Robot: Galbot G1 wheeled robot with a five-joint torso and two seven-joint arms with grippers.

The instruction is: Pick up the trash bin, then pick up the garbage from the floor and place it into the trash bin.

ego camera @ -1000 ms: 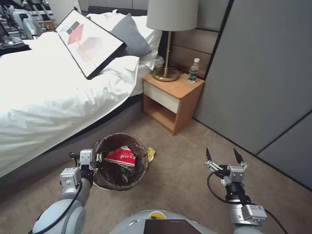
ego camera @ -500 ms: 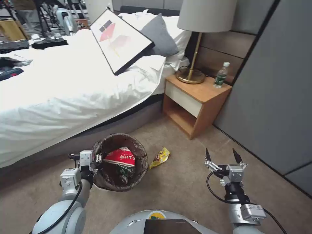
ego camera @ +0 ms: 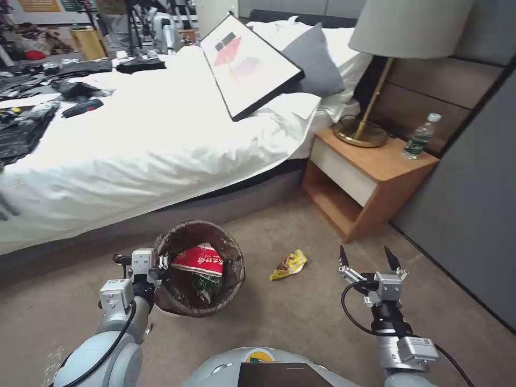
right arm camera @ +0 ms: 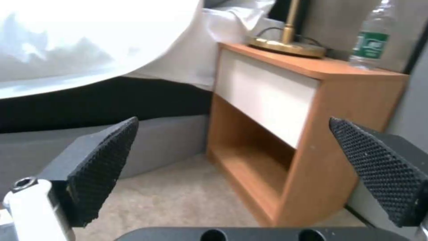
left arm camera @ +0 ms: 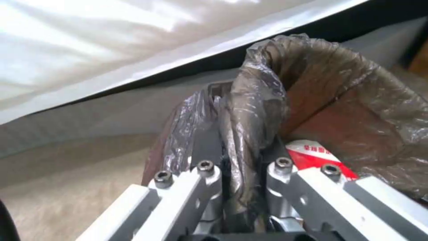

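You have the bed (ego camera: 134,140) across the far left and the wooden nightstand (ego camera: 371,183) at far right. The trash bin (ego camera: 215,244) hangs near left, beside the bed base, a red-white carton (ego camera: 199,260) inside it. Your left pincer (left arm camera: 236,167) is clamped on the bin's bagged rim. Your right pincer (ego camera: 368,260) hovers near right, spread wide and empty. A yellow wrapper (ego camera: 289,264) lies on the carpet between bin and right pincer.
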